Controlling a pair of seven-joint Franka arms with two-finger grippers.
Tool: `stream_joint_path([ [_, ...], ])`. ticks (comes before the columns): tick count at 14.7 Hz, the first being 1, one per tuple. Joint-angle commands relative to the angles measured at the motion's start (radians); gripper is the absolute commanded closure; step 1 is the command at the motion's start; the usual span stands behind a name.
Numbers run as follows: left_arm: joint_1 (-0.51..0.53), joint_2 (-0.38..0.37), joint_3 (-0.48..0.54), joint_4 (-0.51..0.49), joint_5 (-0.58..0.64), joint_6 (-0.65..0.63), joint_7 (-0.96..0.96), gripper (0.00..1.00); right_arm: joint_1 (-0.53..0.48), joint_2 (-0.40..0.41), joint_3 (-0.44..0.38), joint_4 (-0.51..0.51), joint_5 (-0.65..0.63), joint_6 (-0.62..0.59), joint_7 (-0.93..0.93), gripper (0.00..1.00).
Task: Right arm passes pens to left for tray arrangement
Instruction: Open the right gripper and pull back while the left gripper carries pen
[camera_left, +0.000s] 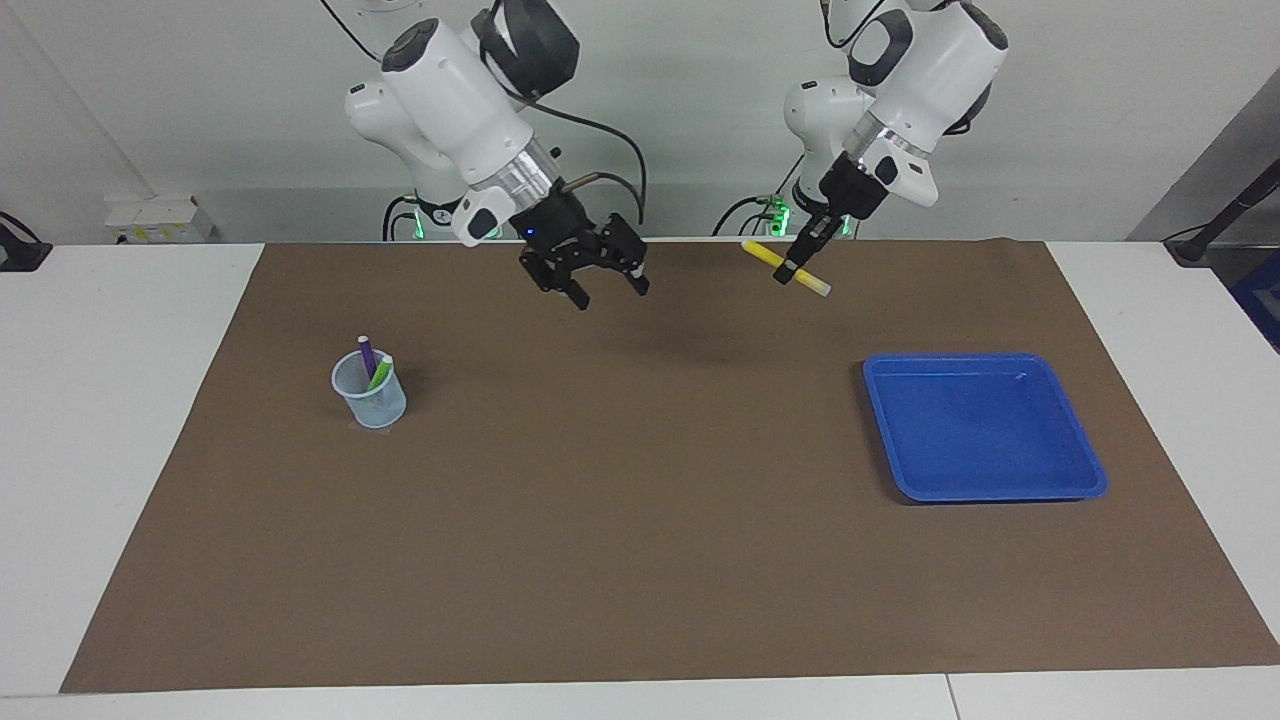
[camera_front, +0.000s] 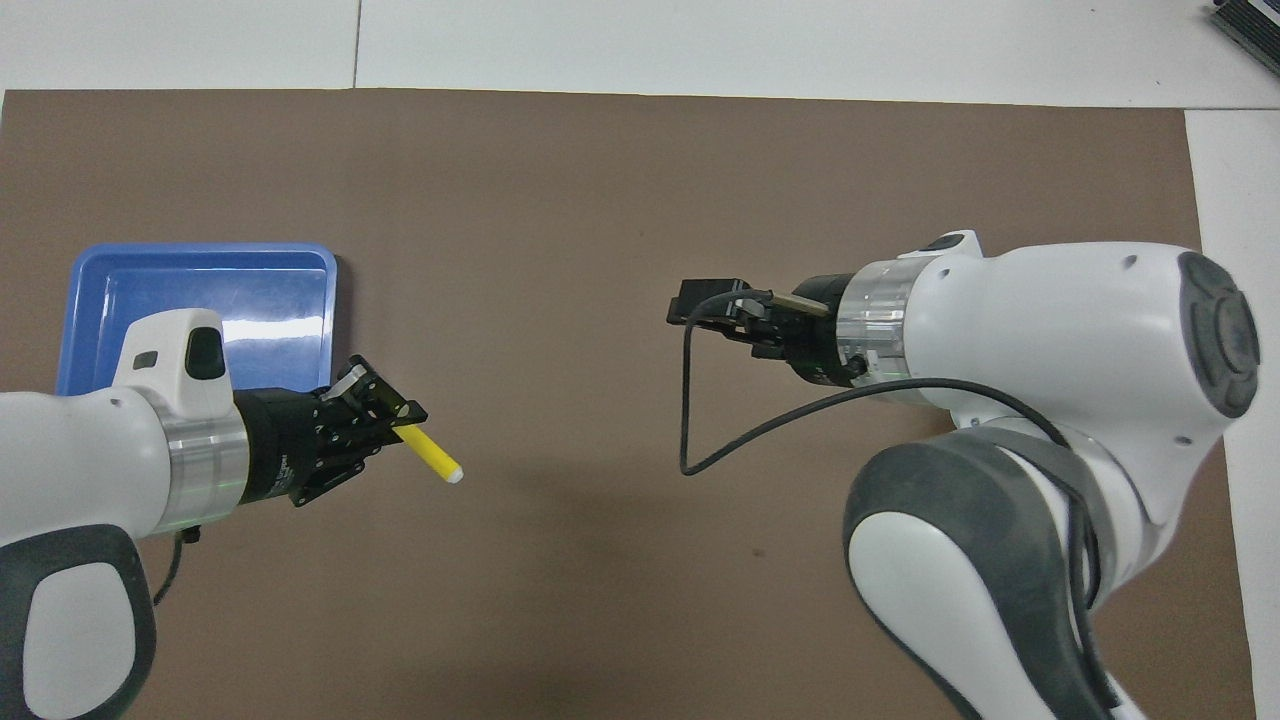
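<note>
The left end effector (camera_left: 797, 268) is clamped on the yellow pen (camera_left: 786, 267), holding it tilted in the air over the brown mat (camera_left: 640, 520), near the blue tray (camera_left: 1090, 470) that lies toward the left arm's end of the counter (camera_left: 120, 400). The right end effector (camera_left: 590, 285) hangs over the mat with fingers apart, holding nothing. The purple pen (camera_left: 365, 354) and green pen (camera_left: 380, 370) stand in the clear cup (camera_left: 372, 400) toward the right arm's end.
</note>
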Motion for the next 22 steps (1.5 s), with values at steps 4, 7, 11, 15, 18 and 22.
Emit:
stream_joint_path([
  [4,0.065,-0.013,0.057,0.001,0.226,-0.171,0.480,1.00,-0.128,-0.127,0.011,-0.190,-0.269,-0.126,-0.382,0.13],
  [7,0.105,0.029,0.056,0.001,0.308,-0.168,0.619,1.00,-0.208,-0.150,0.011,-0.252,-0.387,-0.164,-0.644,0.15],
  [11,0.151,0.116,0.056,0.002,0.398,-0.119,0.772,1.00,-0.307,-0.156,0.012,-0.319,-0.517,-0.147,-1.009,0.16],
  [15,0.168,0.225,0.057,0.002,0.475,-0.012,0.822,1.00,-0.370,-0.153,0.012,-0.370,-0.607,-0.089,-1.304,0.17],
  [18,0.180,0.306,0.057,0.004,0.516,0.087,0.822,1.00,-0.380,-0.124,0.012,-0.402,-0.627,-0.007,-1.407,0.21],
  [22,0.207,0.406,0.057,0.066,0.550,0.139,0.820,1.00,-0.368,-0.072,0.015,-0.418,-0.663,0.076,-1.458,0.22],
])
